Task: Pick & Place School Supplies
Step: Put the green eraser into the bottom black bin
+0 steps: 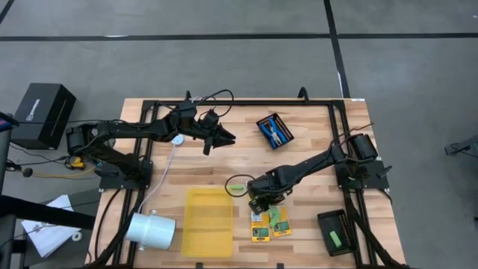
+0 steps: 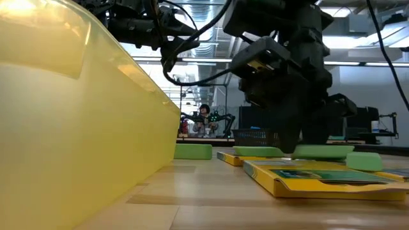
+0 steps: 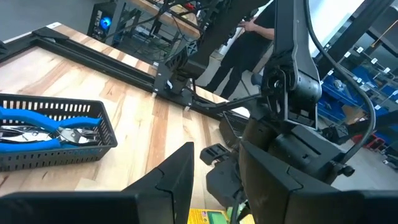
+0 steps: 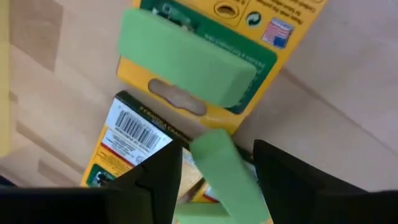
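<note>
Two yellow-and-green crayon boxes (image 1: 260,226) (image 1: 281,221) lie flat near the table's front edge. My right gripper (image 1: 258,200) points steeply down over them, closing on a short green stick (image 4: 217,168). A second green stick (image 4: 186,59) lies flat on the other box (image 4: 280,43). A third stick (image 1: 237,187) lies on the table beside the yellow tray. Blue-handled pliers (image 3: 50,127) lie in a black mesh tray (image 1: 275,131) at the back. My left gripper (image 1: 224,138) hangs open in the air over the table's middle, holding nothing. My right gripper has the green stick's two long sides (image 4: 202,155) between its two fingers (image 4: 158,177). The fingers come from above, slanting down. The stick lies over the barcode box (image 4: 127,134); whether it rests on the box, I cannot tell.
The yellow tray (image 1: 208,220) lies left of the boxes, and a white cylinder (image 1: 149,228) lies beside it. A black mesh tray (image 1: 337,232) at the front right holds a green stick. Black frame rails run along the table's edges. A person (image 3: 242,43) stands beyond the table.
</note>
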